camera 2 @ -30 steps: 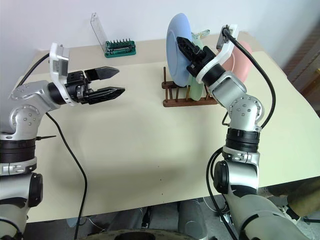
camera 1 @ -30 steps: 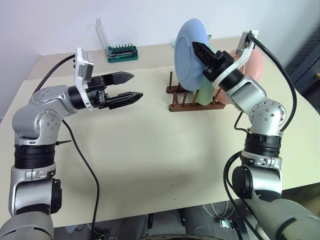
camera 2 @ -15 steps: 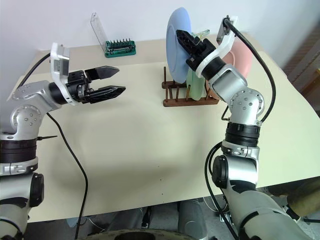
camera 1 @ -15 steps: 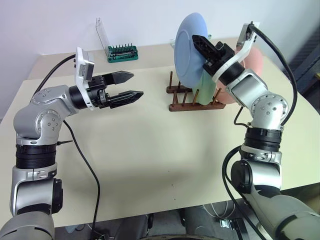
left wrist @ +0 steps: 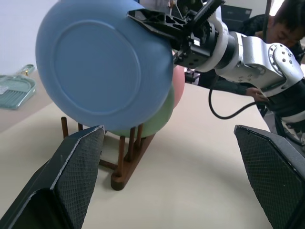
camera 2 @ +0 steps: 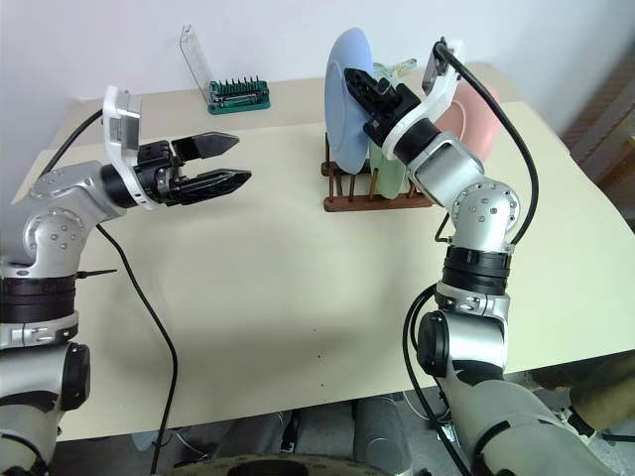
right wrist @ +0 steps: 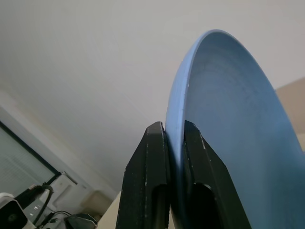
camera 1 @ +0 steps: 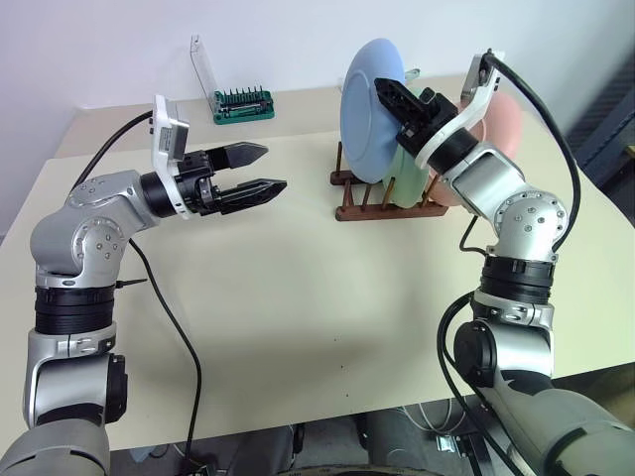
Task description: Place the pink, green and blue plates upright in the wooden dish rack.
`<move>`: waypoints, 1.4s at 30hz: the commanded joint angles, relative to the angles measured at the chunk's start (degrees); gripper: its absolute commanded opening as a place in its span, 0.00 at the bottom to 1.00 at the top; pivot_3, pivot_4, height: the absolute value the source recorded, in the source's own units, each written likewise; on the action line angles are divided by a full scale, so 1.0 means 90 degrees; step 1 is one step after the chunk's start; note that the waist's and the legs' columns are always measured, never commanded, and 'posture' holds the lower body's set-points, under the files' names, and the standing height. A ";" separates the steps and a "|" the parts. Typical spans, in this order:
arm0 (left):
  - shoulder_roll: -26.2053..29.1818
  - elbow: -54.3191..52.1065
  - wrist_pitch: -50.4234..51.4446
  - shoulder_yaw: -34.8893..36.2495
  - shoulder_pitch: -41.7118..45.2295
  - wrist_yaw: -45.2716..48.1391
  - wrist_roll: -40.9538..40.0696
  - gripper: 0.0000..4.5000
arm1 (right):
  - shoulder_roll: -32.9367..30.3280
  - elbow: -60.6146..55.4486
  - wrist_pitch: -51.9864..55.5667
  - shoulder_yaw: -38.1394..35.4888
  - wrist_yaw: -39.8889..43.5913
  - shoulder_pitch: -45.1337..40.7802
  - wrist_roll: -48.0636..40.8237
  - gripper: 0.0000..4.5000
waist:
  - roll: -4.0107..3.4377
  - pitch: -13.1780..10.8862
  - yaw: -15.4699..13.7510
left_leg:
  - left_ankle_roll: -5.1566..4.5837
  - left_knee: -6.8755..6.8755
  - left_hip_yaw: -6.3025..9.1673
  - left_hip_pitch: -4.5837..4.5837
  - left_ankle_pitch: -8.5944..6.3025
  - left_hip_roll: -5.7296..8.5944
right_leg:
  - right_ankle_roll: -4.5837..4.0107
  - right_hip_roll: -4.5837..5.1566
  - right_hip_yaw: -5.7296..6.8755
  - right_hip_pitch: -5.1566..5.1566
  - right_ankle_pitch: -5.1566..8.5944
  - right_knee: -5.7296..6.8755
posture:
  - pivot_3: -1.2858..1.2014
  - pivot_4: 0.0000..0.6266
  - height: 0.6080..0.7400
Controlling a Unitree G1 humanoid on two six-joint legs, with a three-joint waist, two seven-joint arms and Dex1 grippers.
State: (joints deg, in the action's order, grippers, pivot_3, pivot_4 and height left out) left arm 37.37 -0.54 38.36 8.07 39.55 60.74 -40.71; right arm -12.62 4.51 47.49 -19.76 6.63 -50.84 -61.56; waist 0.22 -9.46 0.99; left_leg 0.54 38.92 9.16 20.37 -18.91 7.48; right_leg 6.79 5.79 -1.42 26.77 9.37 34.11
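Note:
My right gripper [camera 1: 389, 91] is shut on the upper rim of the blue plate [camera 1: 362, 109], holding it upright and slightly tilted over the left end of the wooden dish rack [camera 1: 382, 206]. Its lower edge hangs near the peg tops. The right wrist view shows the two fingers [right wrist: 152, 157] clamping the blue rim [right wrist: 228, 105]. The green plate [camera 1: 405, 177] and the pink plate [camera 1: 504, 124] stand upright in the rack behind the blue one. My left gripper [camera 1: 270, 167] hovers open and level left of the rack, pointing at it, with nothing between its fingers.
A green tray of screwdriver bits [camera 1: 241, 103] with a raised clear lid stands at the table's back edge. A person [left wrist: 286, 19] sits beyond the table's far right side. Bare tabletop [camera 1: 298, 288] lies between my arms.
The blue plate in my right gripper has swung slightly to the left above the rack. My left arm has stayed where it was.

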 commanded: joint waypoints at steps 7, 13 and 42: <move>0.0030 -0.0069 -0.0009 0.0182 0.0178 -0.0060 -0.0104 1.00 | 0.0044 -0.0151 -0.0183 0.0026 0.0100 0.0058 0.0201 0.00 | 0.0000 0.0000 -0.0001 | 0.0000 0.0000 0.0000 0.0000 0.0000 0.0000 | 0.0000 0.0000 0.0000 0.0000 0.0000 0.0000 | 0.52 0.24 1.00; 0.0045 -0.0085 -0.0017 0.0160 0.0166 -0.0091 -0.0081 1.00 | 0.0008 -0.0111 -0.0217 0.0252 0.0257 0.0164 0.0590 0.08 | 0.0000 0.0000 0.0003 | 0.0000 0.0000 0.0000 -0.0001 0.0000 0.0000 | 0.0000 0.0000 0.0000 0.0000 0.0000 0.0000 | 0.52 0.24 1.00; -0.0096 -0.0009 -0.0108 0.0035 0.0305 0.0014 -0.0037 1.00 | -0.0742 -0.0431 -0.1992 0.0197 0.0889 -0.0401 0.2392 0.99 | 0.0000 0.0000 -0.0029 | 0.0001 0.0000 -0.0001 0.0000 0.0000 0.0000 | 0.0000 -0.0001 0.0000 0.0000 0.0000 -0.0001 | 0.52 0.24 1.00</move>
State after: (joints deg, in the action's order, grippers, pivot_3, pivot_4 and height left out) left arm 36.08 0.26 38.44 7.69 41.13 60.40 -40.64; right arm -17.01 -0.17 32.13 -15.24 14.55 -53.00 -41.81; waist 0.23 -9.46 0.74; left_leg 0.54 38.93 9.15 20.37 -18.91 7.49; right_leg 6.79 5.79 -1.42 26.76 9.37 34.09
